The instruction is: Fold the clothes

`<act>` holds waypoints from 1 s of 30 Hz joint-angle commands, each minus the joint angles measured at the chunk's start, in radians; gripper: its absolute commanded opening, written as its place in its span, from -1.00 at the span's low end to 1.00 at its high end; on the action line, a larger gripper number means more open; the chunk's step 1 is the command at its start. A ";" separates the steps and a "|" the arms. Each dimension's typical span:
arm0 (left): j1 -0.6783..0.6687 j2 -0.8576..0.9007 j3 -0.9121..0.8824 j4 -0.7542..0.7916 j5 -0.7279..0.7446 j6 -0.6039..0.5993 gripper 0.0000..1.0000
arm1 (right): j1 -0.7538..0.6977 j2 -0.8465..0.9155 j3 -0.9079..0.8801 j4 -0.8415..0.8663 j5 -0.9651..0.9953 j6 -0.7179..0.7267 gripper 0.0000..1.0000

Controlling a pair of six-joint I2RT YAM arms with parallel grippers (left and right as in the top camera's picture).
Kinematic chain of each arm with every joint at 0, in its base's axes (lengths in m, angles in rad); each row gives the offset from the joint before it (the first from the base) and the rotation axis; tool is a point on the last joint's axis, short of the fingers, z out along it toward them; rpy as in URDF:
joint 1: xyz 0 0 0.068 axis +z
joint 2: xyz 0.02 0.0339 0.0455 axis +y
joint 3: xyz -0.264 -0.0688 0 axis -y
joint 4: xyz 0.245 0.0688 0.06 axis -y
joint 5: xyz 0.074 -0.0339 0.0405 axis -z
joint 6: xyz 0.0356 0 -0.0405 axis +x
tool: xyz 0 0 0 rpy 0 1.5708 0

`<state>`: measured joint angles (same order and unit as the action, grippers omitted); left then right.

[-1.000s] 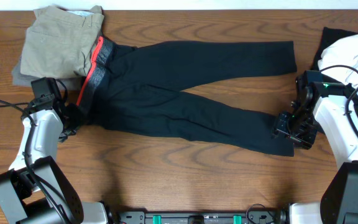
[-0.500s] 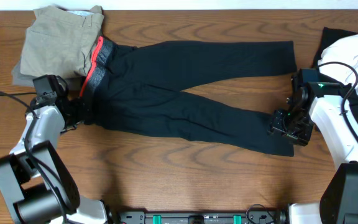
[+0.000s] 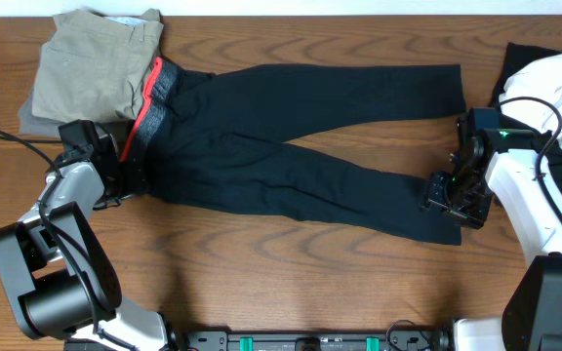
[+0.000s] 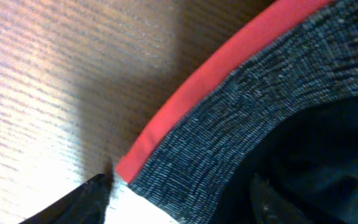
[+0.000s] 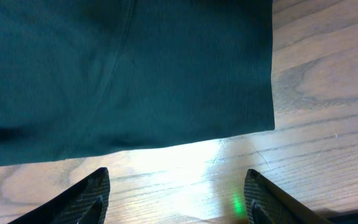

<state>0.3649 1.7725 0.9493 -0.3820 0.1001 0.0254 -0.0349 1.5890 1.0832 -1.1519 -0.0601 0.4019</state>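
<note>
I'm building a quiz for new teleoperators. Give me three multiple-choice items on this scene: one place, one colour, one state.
1. Where is the khaki garment? A far left; B far right; C on the trouser legs.
2. The waistband trim of the trousers is: A yellow; B red; C white.
3. Jaws of the right gripper are: A shut on the hem; B holding a shirt; C open.
Answers: 1 A, overhead shows it beside the waistband; 2 B, the left wrist view shows red edging; 3 C, its fingers stand apart, nothing gripped.
</note>
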 commanded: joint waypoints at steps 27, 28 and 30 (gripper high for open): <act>0.004 0.077 -0.010 -0.004 0.049 -0.167 -0.88 | 0.076 -0.096 -0.014 -0.049 -0.059 0.042 0.29; 0.004 0.077 -0.010 -0.004 0.049 -0.167 -0.88 | 0.084 -0.097 -0.020 -0.050 -0.044 0.062 0.30; 0.004 0.077 -0.010 -0.004 0.049 -0.170 -0.88 | 0.099 -0.097 -0.042 -0.043 -0.001 0.118 0.32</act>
<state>0.3656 1.7916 0.9646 -0.3653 0.1577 -0.1097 0.0418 1.5017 1.0721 -1.1957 -0.0967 0.4408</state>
